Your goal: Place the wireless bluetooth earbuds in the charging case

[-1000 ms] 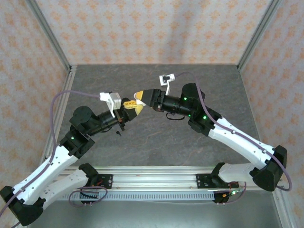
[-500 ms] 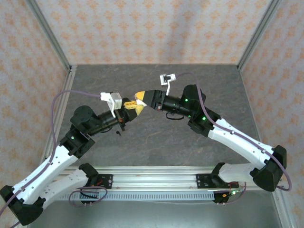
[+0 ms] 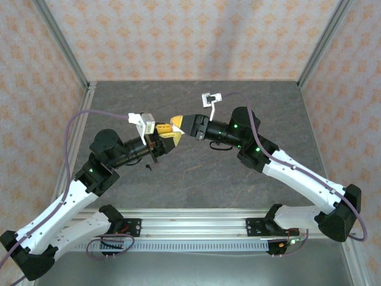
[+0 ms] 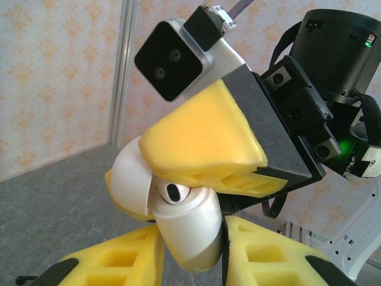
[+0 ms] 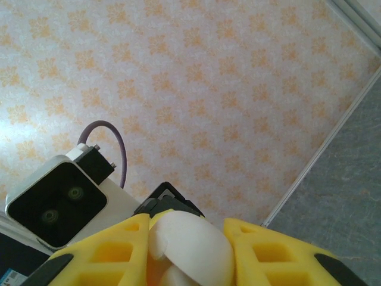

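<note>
The two arms meet up in the air over the middle of the bench. Between them is the small white case, so it is not lying on the bench. Its lid is open and tipped back.

The right fingers are clamped on the case, one yellow pad on each side of it. The case also sits between the left fingers. There is a thin dark gap beside one of them, so I cannot tell if they are squeezing it or just standing around it.

Inside the open case there is a round white bud with a dark spot on it. It looks like it is in its hole, so I think that part of the job is done.

A tiny black thing lies on the bench, near the left arm and well below the case. It may be another bud, but it is too small to tell.

I think the job is partly done. If the black thing is a bud, it has to be picked up and put in too. The lid is not shut yet.
</note>
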